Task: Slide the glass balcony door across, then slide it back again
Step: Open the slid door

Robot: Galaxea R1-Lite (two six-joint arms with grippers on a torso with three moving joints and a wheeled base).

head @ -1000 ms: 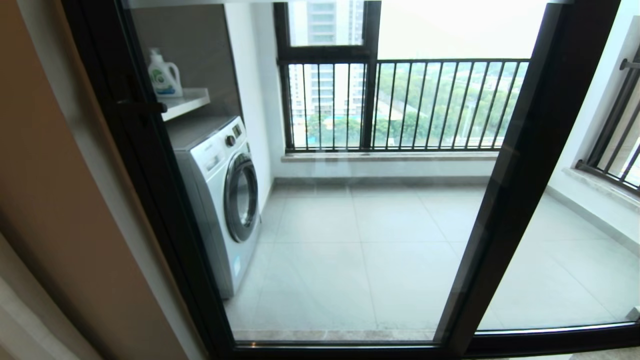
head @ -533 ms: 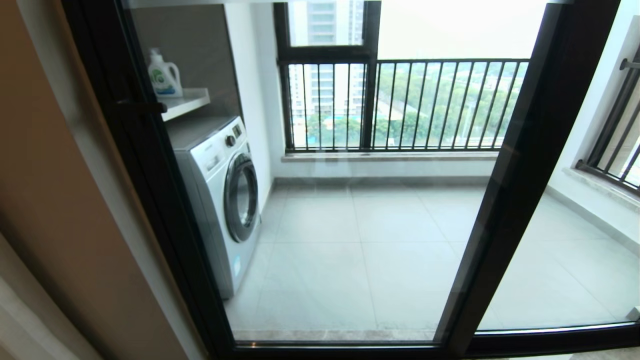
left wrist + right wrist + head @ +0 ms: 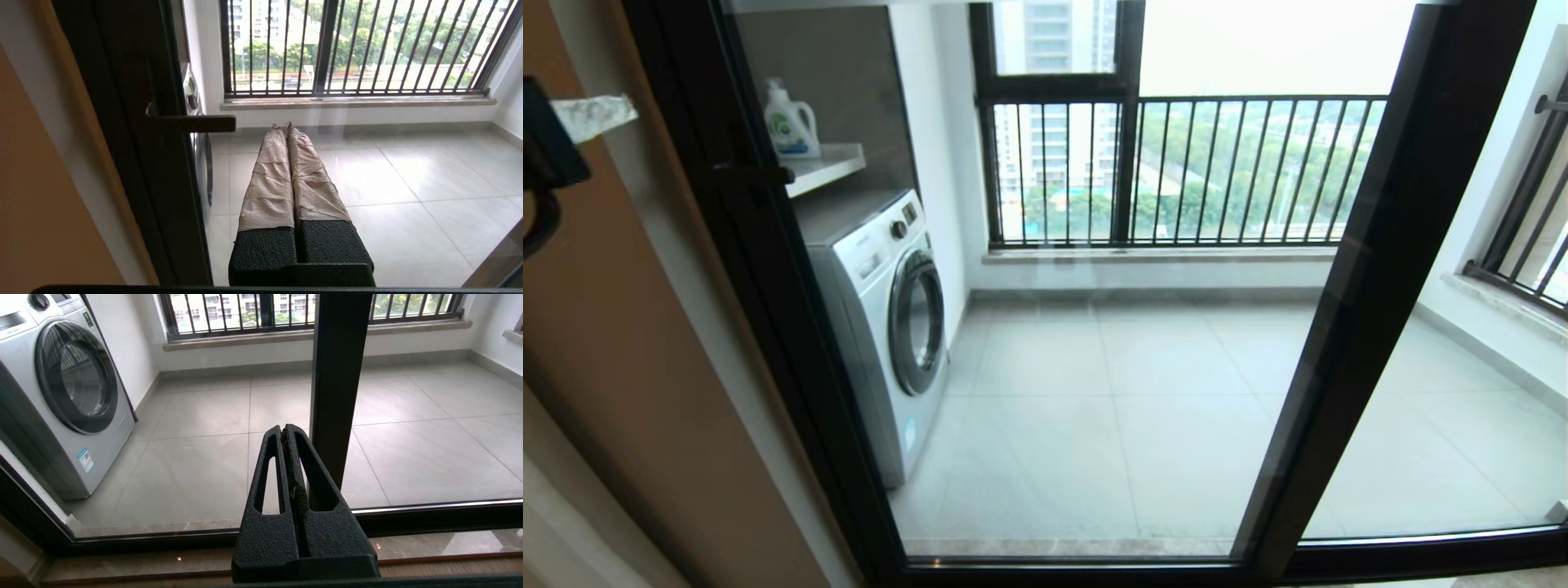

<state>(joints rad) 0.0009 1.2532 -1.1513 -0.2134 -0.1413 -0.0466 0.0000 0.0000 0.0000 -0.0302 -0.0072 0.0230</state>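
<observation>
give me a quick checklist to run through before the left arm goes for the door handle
1. Handle in view and free: ok. The black bar handle on the glass balcony door has nothing on it.
2. Left tool near the handle: ok. It sits close beside the bar, not touching.
3. Left tool ready to grip: not ok. Its wrapped fingers are pressed together.
4. Door at the closed end: ok. Its handle upright lies against the outer frame beside the wall.
5. Right tool out of the way: ok. It is shut, low near the middle upright.
6. Lock state: cannot tell.
</observation>
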